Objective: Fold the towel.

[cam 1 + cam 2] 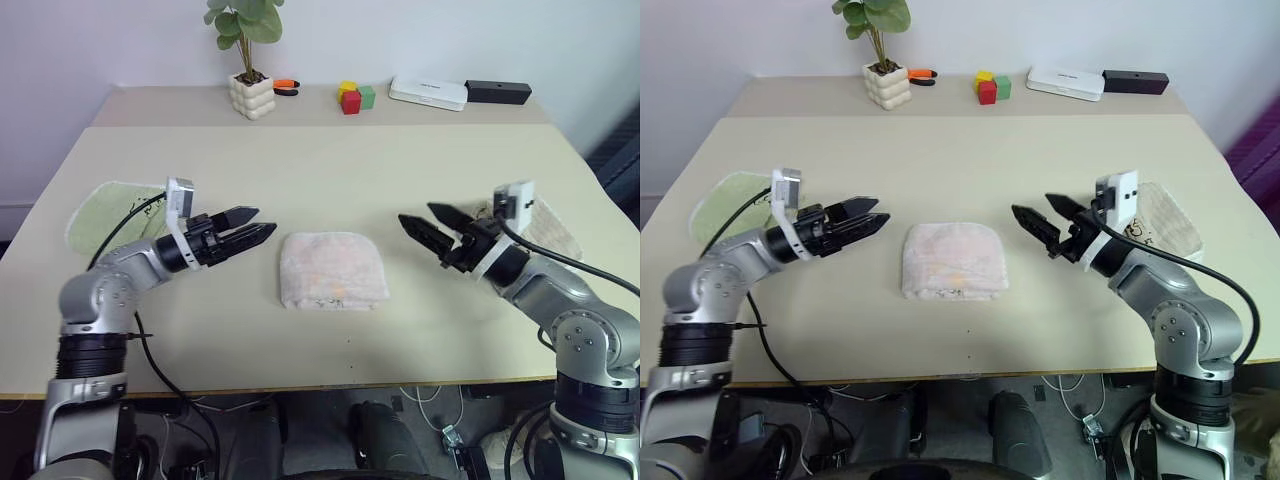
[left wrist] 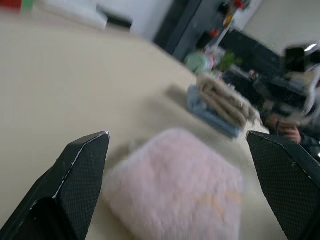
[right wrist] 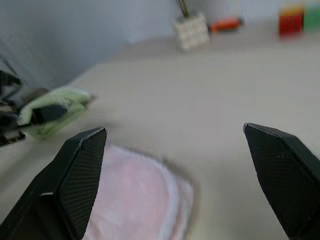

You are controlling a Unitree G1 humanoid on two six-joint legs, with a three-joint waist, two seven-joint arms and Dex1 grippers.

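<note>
In the left eye view, the pink towel [image 1: 332, 270] lay folded into a small thick pad near the middle of the surface [image 1: 330, 165]. The left hand [image 1: 250, 228] hung just beside its left edge, fingers spread and empty, apart from the cloth. The right hand [image 1: 428, 225] hung near the other side, also spread and grasping nothing. A green towel [image 1: 105, 208] lay behind the left arm and a beige towel [image 1: 550, 228] behind the right one. At the far edge stood a potted plant [image 1: 248, 60], coloured blocks [image 1: 354, 97], a white box [image 1: 428, 93] and a black box [image 1: 497, 92].

In the left wrist view, the two black fingers [image 2: 82, 175] stood wide apart with the pink towel lying between and beyond them.

In the right wrist view, the fingers [image 3: 75, 175] were likewise spread, the pink towel below them and the green towel further off.
</note>
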